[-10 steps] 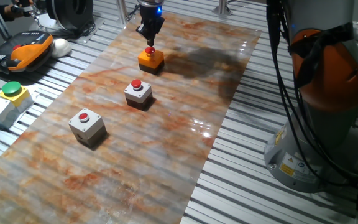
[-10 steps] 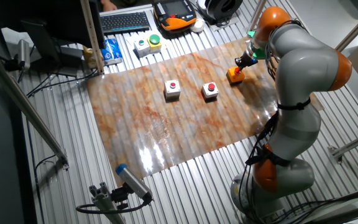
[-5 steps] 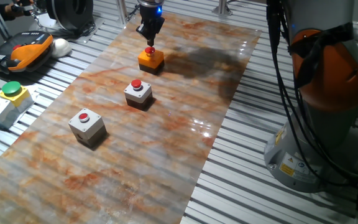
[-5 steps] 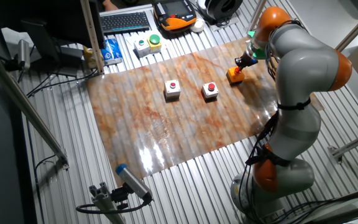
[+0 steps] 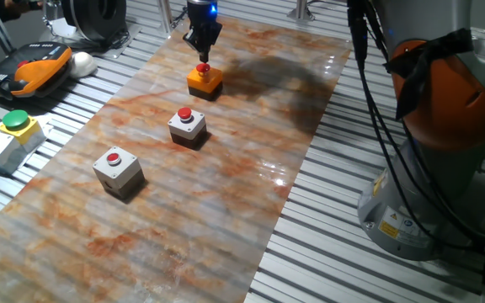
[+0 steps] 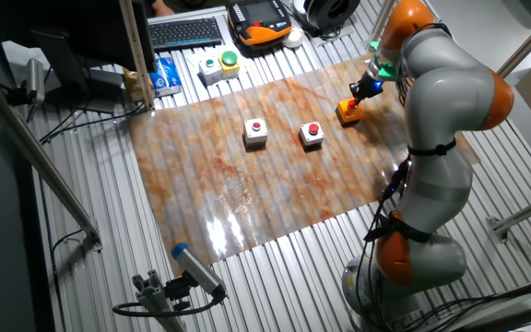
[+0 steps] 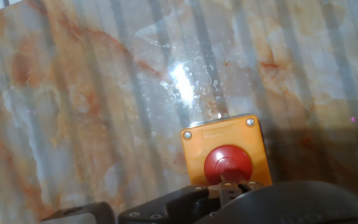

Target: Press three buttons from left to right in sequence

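Gripper over the orange button box at the mat's far end.

One fixed view: the gripper [image 5: 202, 52] hung above the orange box [image 5: 204, 81], at 12 o'clock from two grey-white boxes [image 5: 187, 126] [image 5: 117, 171].
Other fixed view: the orange box [image 6: 348, 111] sat at 3 o'clock.
Hand view: flat orange box [image 7: 225, 154], red dome, screwed corners; grip state unclear.
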Controlling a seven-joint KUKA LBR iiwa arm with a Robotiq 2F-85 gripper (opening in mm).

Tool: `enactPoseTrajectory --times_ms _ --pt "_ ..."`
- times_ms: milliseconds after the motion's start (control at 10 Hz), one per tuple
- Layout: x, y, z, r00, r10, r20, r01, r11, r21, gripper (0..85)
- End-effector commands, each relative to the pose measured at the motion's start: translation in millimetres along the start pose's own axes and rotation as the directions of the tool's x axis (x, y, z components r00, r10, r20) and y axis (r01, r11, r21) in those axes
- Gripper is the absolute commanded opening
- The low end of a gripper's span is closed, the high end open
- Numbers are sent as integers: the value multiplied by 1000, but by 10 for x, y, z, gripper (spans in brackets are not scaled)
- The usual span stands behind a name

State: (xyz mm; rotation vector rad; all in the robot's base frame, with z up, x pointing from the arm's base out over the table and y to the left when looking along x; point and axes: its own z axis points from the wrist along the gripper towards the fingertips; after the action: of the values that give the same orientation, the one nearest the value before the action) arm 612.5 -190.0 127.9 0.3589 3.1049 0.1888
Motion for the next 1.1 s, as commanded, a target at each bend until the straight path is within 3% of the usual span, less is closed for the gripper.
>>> enactPoseTrajectory --times_ms 0,400,800,1000 --pt "0 3 -1 1000 5 -6 -5 1000 1 0" --pt "0 3 -1 1000 2 -22 -3 1000 -20 0" --pt "0 3 -1 1000 1 -9 -1 1000 4 0" --pt "0 3 -1 1000 -2 28 1 999 38 0"
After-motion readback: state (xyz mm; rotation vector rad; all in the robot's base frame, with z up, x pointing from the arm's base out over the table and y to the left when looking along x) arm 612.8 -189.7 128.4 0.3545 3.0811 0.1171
